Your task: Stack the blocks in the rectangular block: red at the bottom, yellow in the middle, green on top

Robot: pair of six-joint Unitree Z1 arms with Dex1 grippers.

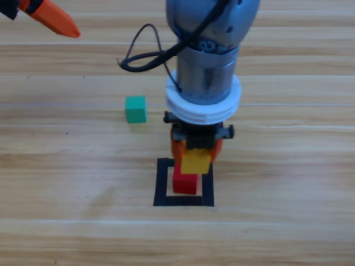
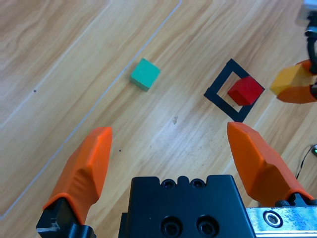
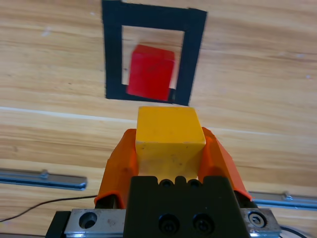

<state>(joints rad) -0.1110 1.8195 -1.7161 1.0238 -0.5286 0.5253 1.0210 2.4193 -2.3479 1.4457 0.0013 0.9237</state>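
The red cube [image 1: 185,183] [image 2: 244,91] [image 3: 150,72] sits inside the black tape rectangle [image 1: 161,183] [image 2: 216,85] [image 3: 113,54]. My right gripper [image 1: 195,155] [image 3: 170,148] is shut on the yellow cube [image 1: 196,162] [image 3: 169,136] [image 2: 292,80], which hangs just above and slightly behind the red one. The green cube [image 1: 135,109] [image 2: 145,74] rests on the wood to the upper left of the rectangle. My left gripper [image 1: 52,18] [image 2: 171,148] waits at the top left corner, open and holding nothing.
A black cable [image 1: 145,54] loops off the right arm above the table. The table's wooden planks [image 1: 288,183] run across the whole view.
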